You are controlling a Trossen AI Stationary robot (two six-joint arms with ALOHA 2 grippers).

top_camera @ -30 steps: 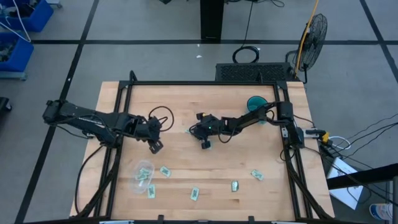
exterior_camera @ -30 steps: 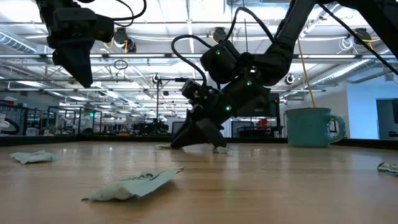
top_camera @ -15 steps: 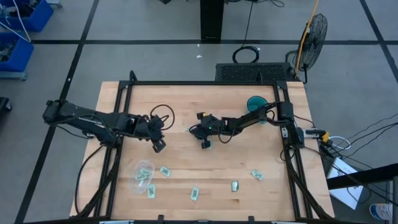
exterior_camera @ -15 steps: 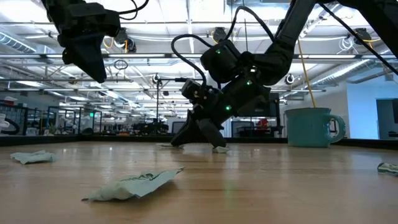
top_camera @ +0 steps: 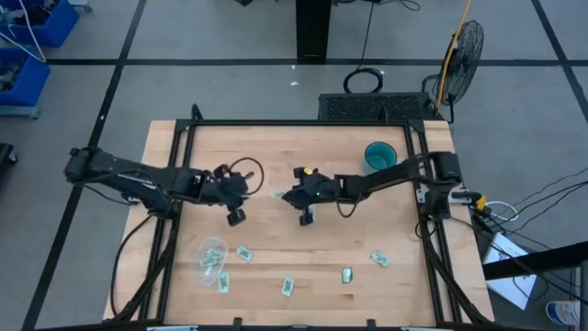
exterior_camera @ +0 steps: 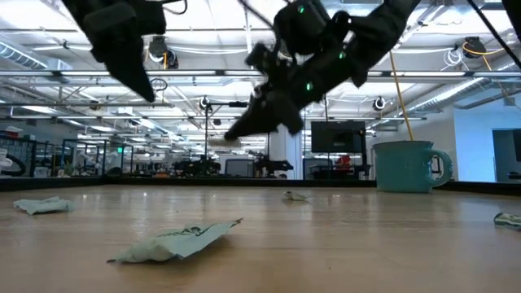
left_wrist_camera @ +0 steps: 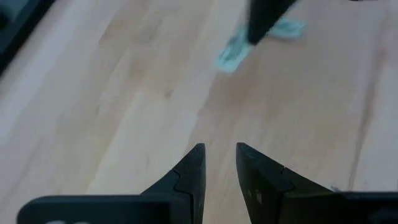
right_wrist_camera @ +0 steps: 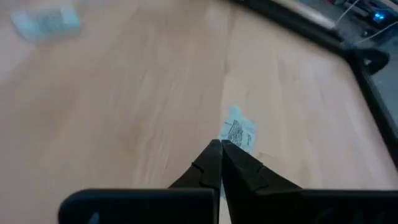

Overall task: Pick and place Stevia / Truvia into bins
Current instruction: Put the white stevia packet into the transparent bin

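Observation:
My right gripper [top_camera: 283,195] hangs above the table's middle, shut on a pale green and white Stevia sachet [right_wrist_camera: 239,132]. Another sachet [exterior_camera: 295,195] lies flat on the wood below it. My left gripper [top_camera: 246,187] hovers just to its left, open, with nothing between its fingers [left_wrist_camera: 219,163]. The clear bin [top_camera: 212,253] stands near the front left. Several more sachets lie flat along the near part of the table, among them one [top_camera: 243,253] beside the bin and others [top_camera: 288,287] [top_camera: 346,274] [top_camera: 378,258]. My right gripper pinches the sachet by one end [right_wrist_camera: 231,139], right at its fingertips. The fingers slant down from the table's right side. The rest of the sachet sticks out beyond the tips [exterior_camera: 218,138], lifted clear of the table.
A teal cup [top_camera: 379,154] stands at the far right of the table. A black frame [top_camera: 294,123] runs round the tabletop. In the low view, crumpled sachets [exterior_camera: 175,242] [exterior_camera: 41,205] lie close to the near edge.
My right gripper has risen from the tabletop, mostly in the last half second, taking one sachet up with it. A second sachet has stayed on the wood where the gripper stood. My left gripper has rolled a little about its own axis.

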